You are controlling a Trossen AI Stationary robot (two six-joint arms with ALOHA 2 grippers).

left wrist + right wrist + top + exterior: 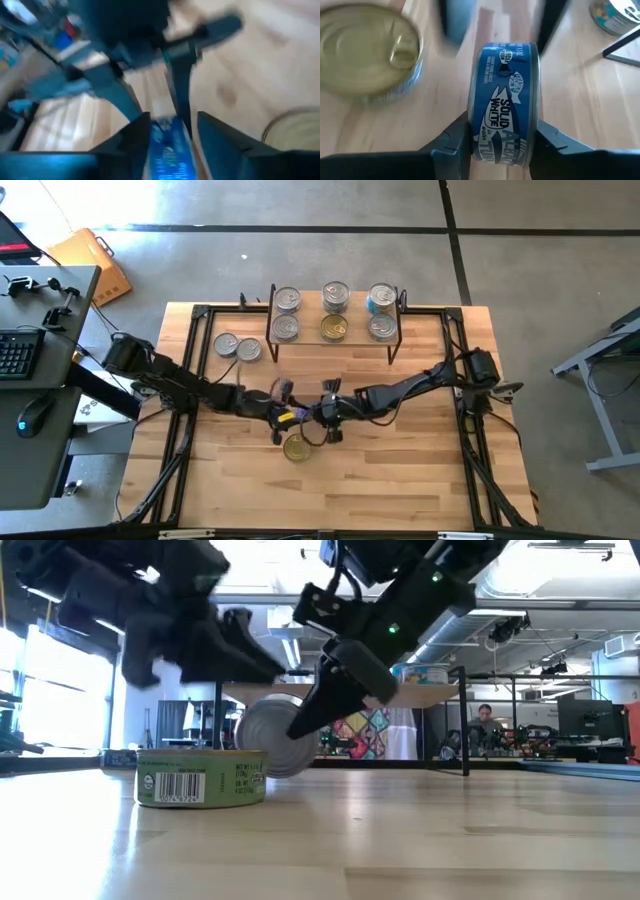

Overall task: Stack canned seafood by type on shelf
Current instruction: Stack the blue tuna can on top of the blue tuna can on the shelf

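Gripping a blue-labelled tin (504, 102) on edge, the right tool (501, 137) pinches it across its flat faces, one finger on each side, above the table (400, 480) near the middle. Left tool (283, 417) sits right beside it, just opposite; its fingers (220, 145) stand spread either side of the same blue tin (167, 150), and contact cannot be told from the blurred left wrist view. In the low view the tin (268, 735) hangs on edge just above the wood, silver face toward the camera, right tool (318, 710) clamped on it. A gold-lidded tin (297, 447) with a green side label lies flat on the table just in front of both tools. Shelf (335, 340) stands at the far edge carrying six tins in two rows: silver-lidded ones on the left, a gold one (333, 328) front centre, a bluish-topped one (381, 298) back right. Two silver tins (237, 347) lie flat on the table just left of the shelf.
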